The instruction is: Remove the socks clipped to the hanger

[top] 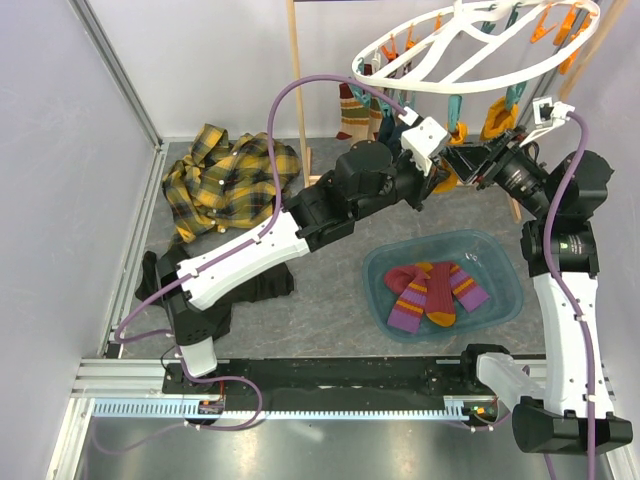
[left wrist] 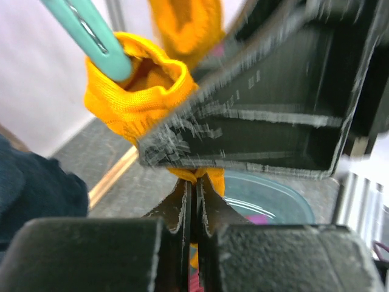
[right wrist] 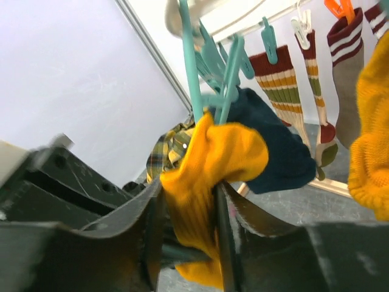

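Left end effector (left wrist: pixel 194 182) and right end effector (right wrist: pixel 187 194) are crowded together, the left pinching and the right opening around the mustard sock (right wrist: pixel 231 152) hung from a teal clip (right wrist: pixel 190 67).

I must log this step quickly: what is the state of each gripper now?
Left gripper: closed, fingers pinching the yellow sock.
Right gripper: opening around the yellow sock, below its teal clip.

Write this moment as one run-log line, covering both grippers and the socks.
left gripper: shut on mustard sock | right gripper: opening around mustard sock | teal clip: holds sock | basin: two striped socks
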`<state>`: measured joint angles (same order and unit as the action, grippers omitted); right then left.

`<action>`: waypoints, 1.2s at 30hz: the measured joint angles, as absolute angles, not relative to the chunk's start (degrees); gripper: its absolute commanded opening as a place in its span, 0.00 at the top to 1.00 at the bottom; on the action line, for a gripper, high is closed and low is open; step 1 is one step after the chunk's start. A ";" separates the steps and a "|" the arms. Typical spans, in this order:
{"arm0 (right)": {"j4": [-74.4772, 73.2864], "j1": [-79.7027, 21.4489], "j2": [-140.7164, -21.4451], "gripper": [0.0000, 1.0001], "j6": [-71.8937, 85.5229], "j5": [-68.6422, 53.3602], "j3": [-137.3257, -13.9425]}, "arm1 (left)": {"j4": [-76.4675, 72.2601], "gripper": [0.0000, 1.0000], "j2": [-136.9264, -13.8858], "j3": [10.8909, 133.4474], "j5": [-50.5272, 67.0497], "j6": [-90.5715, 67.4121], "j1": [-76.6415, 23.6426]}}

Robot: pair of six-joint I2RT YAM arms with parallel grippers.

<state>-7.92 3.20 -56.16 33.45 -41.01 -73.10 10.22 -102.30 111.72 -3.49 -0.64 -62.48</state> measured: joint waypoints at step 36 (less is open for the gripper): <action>-15.27 -6.52 -66.43 0.29 28.51 -19.62 -89.73 | 10.61 0.98 -99.37 110.06 15.53 -7.88 -56.97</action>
<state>-15.27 -6.52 -66.43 28.51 -19.62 -89.73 10.61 -99.37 110.06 15.53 -7.88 -56.97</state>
